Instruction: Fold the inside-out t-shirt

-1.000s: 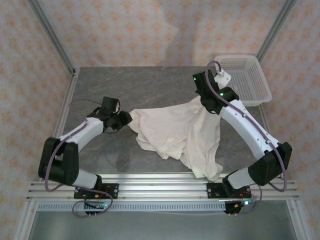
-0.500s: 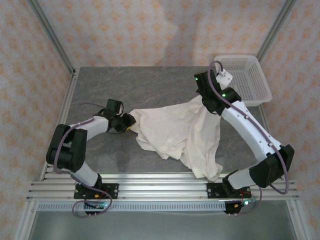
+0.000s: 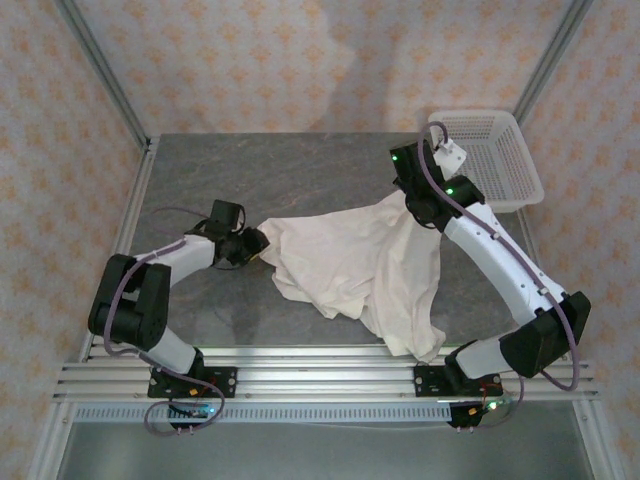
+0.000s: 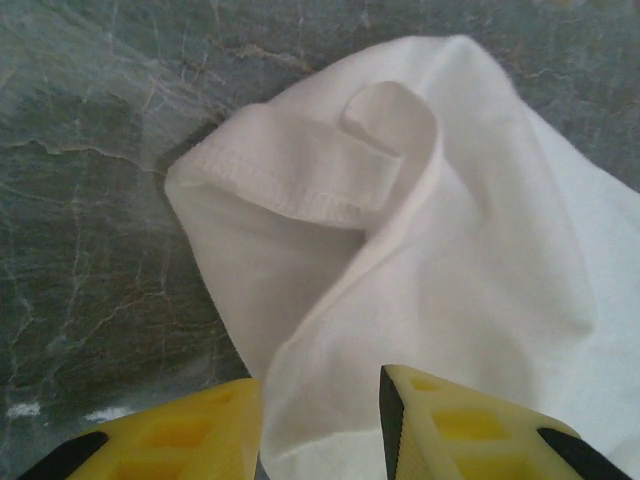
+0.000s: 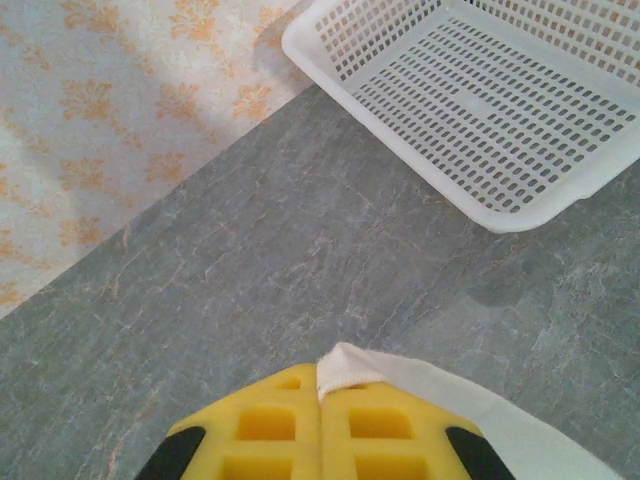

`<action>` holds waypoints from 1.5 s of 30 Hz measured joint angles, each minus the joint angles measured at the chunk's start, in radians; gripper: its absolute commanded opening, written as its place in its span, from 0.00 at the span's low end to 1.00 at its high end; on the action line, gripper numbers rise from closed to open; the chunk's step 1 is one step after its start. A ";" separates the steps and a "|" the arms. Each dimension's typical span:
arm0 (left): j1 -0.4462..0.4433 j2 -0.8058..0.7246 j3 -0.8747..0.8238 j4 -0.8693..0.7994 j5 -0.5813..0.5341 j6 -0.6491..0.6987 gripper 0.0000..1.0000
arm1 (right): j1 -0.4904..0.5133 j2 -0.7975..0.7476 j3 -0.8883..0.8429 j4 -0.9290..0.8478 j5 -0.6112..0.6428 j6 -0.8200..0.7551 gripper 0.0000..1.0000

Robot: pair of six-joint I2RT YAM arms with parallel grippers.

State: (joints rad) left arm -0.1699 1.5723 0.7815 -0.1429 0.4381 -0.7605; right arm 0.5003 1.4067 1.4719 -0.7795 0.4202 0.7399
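Observation:
The inside-out t-shirt (image 3: 350, 265) lies crumpled in the middle of the table, cream-white, with a tail reaching toward the front edge. My left gripper (image 3: 254, 243) is at its left corner. In the left wrist view its yellow fingers (image 4: 450, 430) stand apart with a fold of the shirt (image 4: 400, 250) between them, a hemmed edge curled just ahead; the left gripper (image 4: 320, 430) is open. My right gripper (image 3: 408, 198) holds the shirt's far right corner. In the right wrist view the right gripper (image 5: 320, 400) is shut, and a tab of shirt (image 5: 345, 365) pokes out between the pads.
A white plastic mesh basket (image 3: 490, 155) stands at the back right corner, close beyond the right gripper, also the basket (image 5: 480, 100) in the right wrist view. Grey marble tabletop (image 3: 250, 170) surrounds the shirt. Metal frame posts stand at both back corners.
The left arm has come down a little while its gripper stays at the shirt's left corner, jaws widening. The right arm has hardly moved.

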 measured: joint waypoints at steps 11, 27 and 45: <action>0.002 0.066 0.003 0.043 0.032 -0.026 0.36 | 0.000 -0.022 0.000 -0.007 0.000 0.001 0.00; 0.000 0.006 0.003 0.059 0.071 -0.028 0.30 | 0.000 -0.022 0.000 -0.008 -0.003 0.005 0.00; 0.000 -0.023 0.039 -0.002 0.014 0.043 0.33 | 0.000 -0.022 0.000 -0.014 -0.012 0.010 0.00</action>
State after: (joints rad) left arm -0.1699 1.5490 0.8204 -0.1444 0.4526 -0.7174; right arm 0.5003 1.3846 1.4719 -0.7940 0.4080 0.7498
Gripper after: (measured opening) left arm 0.314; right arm 0.042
